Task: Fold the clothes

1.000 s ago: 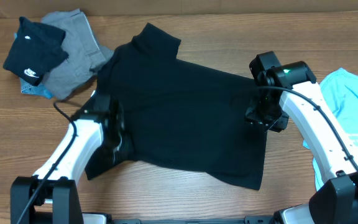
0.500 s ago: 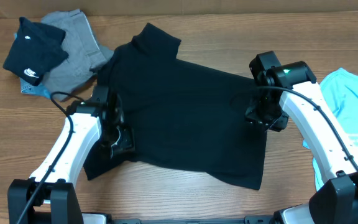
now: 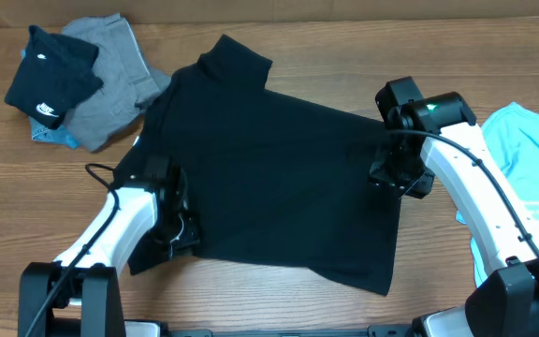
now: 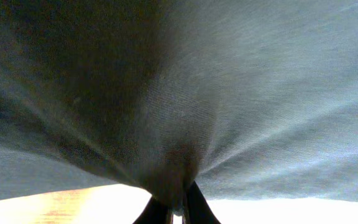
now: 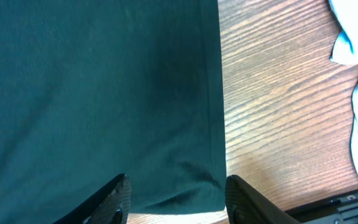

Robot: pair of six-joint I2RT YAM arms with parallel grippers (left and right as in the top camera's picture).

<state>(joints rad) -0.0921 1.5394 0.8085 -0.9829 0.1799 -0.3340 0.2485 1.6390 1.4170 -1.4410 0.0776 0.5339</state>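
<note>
L gripper [image 4: 178,208] pinches bunched shirt [image 3: 279,178] fabric; R gripper [image 5: 178,191] spread over shirt's edge, above worktop [image 3: 363,65].

The T-shirt [image 3: 279,178] in the middle is plain black all over. The table [image 3: 344,47] is brown wood with a streaked grain. At the far left lie a black garment [image 3: 50,80] with a small white logo, a plain grey garment [image 3: 110,84] and a scrap of blue cloth [image 3: 50,139]. At the right edge a light turquoise garment [image 3: 531,159] carries white lettering. The left arm [image 3: 110,225] and right arm [image 3: 480,173] are white with black joints and cables; a green light [image 3: 431,107] glows on the right one.
</note>
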